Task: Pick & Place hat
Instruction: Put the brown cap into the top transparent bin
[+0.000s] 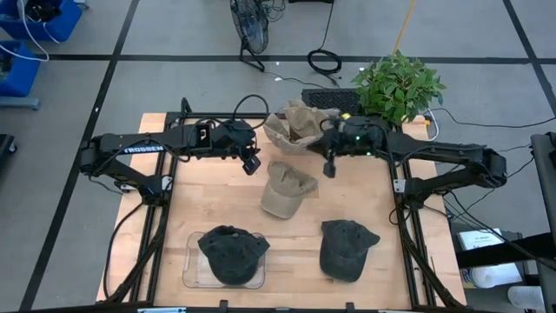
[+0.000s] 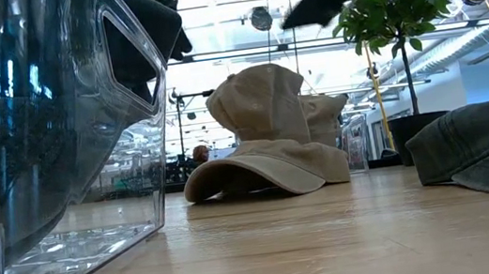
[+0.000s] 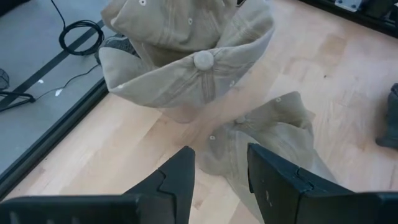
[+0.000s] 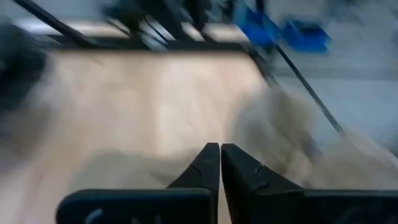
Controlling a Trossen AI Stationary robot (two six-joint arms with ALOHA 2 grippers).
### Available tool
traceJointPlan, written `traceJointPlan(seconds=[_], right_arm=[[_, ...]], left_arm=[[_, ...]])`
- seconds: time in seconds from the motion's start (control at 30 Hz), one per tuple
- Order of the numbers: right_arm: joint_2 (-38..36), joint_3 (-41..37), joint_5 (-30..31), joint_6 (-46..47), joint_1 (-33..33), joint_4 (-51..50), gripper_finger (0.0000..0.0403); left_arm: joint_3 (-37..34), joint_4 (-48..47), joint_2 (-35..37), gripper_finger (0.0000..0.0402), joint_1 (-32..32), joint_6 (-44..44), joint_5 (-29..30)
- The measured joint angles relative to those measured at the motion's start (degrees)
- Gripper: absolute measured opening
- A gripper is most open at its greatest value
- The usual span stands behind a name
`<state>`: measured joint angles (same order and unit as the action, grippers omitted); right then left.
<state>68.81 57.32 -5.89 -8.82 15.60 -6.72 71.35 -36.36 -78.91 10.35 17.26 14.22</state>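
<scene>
both end effectors empty above counter, tan hat loose at centre.

left end effector (image 1: 252,163) hovering at 10 o'clock of tan hat (image 1: 285,189), fingers (image 3: 177,180) parted with a clear gap, gripping nothing. right end effector (image 1: 329,166) at 1 o'clock of tan hat, fingers (image 4: 208,163) pressed together, nothing between them. tan hat lying on bare counter (image 1: 217,196) mid-surface, touching neither end effector. pile of tan hats (image 1: 300,122) at 12 o'clock counter edge. dark hat (image 1: 233,255) inside clear bin (image 1: 193,269) at 7 o'clock. second dark hat (image 1: 346,249) flat on counter at 5 o'clock. potted plant (image 1: 398,85) at 2 o'clock corner.
</scene>
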Motion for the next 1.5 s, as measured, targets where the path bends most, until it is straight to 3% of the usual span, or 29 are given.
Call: traceJointPlan(seconds=[0.1,0.23,0.6,0.93,1.2,1.5], right_arm=[[4.93,0.07,-0.07,-0.09,-1.97,8.05,0.0005],[12.02,0.81,0.63,-1.02,-4.35,9.31,0.0001],[22.96,1.91,16.99,-6.22,-3.7,18.83,0.0],[20.67,-1.92,28.74,0.92,1.35,15.41,0.0],[17.39,-6.59,28.36,4.9,2.99,15.14,0.0],[6.56,-7.48,28.35,4.82,2.61,10.39,0.0]], left_arm=[[0.0,0.0,0.0,0.0147,0.0,0.0,0.0],[0.0,0.07,0.0,0.0147,0.0,0.04,0.0],[0.0,-0.35,-0.02,0.0147,-0.04,-0.11,-0.07],[0.0,-0.83,-0.02,0.0147,-0.79,0.01,-0.11],[0.0,-1.29,-0.02,0.0147,-1.11,0.0,-0.15],[0.0,-1.37,-0.02,0.0147,-1.1,-0.43,-0.14]])
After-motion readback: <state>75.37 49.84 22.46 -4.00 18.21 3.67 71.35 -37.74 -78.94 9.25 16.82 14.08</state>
